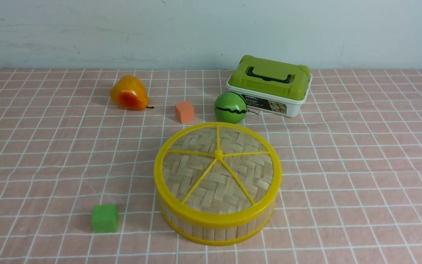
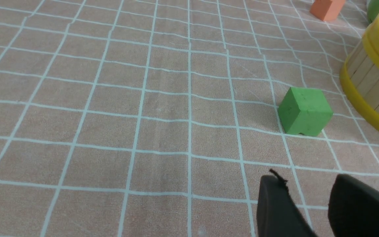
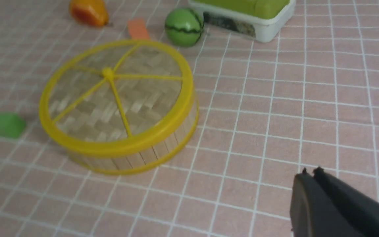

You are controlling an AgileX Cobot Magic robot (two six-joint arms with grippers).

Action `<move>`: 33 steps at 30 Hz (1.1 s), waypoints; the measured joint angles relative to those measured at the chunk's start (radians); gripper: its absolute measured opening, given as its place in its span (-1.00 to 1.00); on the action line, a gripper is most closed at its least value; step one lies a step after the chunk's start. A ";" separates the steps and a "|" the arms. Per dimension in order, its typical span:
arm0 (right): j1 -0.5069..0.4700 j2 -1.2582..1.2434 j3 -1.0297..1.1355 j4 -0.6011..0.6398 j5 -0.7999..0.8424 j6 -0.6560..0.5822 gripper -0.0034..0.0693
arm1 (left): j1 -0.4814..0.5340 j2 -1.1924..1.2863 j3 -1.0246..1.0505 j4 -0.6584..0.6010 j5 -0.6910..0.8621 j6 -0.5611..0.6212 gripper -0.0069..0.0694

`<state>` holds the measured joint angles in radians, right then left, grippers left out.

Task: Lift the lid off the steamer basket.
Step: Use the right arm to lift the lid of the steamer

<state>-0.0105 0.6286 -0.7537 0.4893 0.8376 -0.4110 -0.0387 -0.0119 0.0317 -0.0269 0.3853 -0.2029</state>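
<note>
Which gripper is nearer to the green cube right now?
Left. The left gripper sits just short of the green cube; the right gripper is across the steamer basket from it.

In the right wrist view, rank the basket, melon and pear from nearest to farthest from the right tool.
From the right tool:
1. Basket, mid-table, nearest.
2. Melon, beyond the basket, beside the box.
3. Pear, far back on the robot's left.

the pink checked table (image 1: 361,165) carries the steamer basket (image 1: 214,229), a pear (image 1: 128,93), orange cube (image 1: 184,112), green cube (image 1: 104,218), toy melon (image 1: 230,107) and green-topped box (image 1: 269,86).
</note>
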 joint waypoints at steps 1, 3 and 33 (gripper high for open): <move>0.000 0.110 -0.104 -0.009 0.074 -0.054 -0.96 | 0.000 0.000 0.000 0.000 0.000 0.000 -0.19; 0.000 0.216 -0.199 -0.011 0.138 -0.084 -0.96 | 0.000 0.000 0.000 0.000 0.000 0.000 -0.19; 0.579 1.428 -1.246 -0.428 0.400 0.214 -0.12 | 0.000 0.000 0.000 0.000 0.000 0.000 -0.19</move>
<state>0.5689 2.0562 -1.9992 0.0617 1.2373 -0.1969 -0.0387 -0.0119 0.0317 -0.0269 0.3853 -0.2029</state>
